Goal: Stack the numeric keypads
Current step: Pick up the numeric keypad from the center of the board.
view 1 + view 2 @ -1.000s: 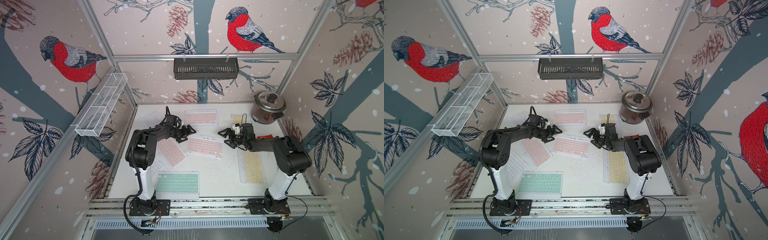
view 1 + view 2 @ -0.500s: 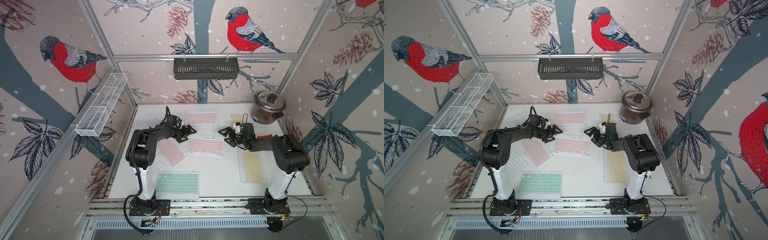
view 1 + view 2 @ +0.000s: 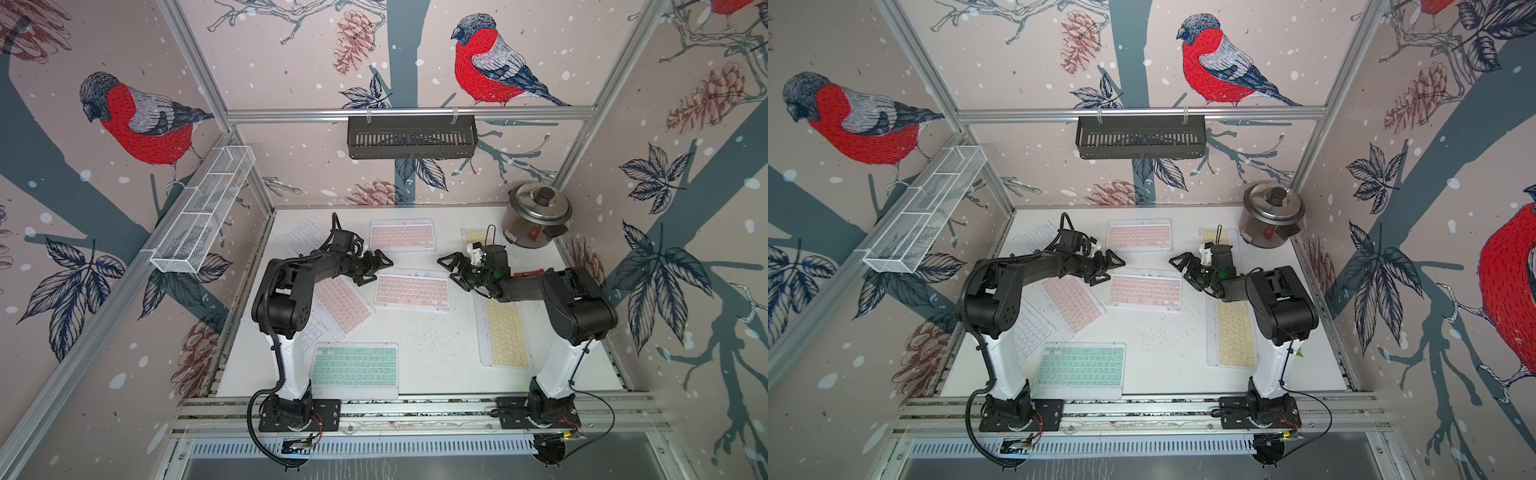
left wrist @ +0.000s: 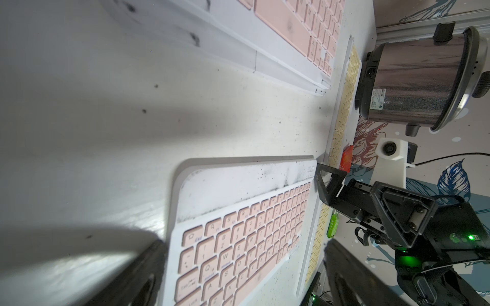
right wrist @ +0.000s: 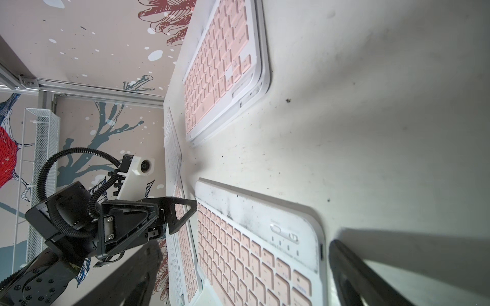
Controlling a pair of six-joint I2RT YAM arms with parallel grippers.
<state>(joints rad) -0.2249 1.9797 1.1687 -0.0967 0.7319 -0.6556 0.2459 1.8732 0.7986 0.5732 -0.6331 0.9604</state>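
Left gripper (image 3: 376, 272) and right gripper (image 3: 451, 274) gape empty, flanking the flat white pink-keyed keypad (image 3: 411, 289). Looks like pickup next, so its ends need pinching.

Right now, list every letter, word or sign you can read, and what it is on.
"Q", "W", "E", "A": keys of the middle pink keypad.
The sticker on the rice cooker: too small to read.
Legends on the mint green keypad and the yellow keypad: too small to read.

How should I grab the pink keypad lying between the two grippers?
Probably grip the middle pink keypad at a short edge, coming in low from its side: it lies flat and thin, and the open left gripper and right gripper flank those ends.
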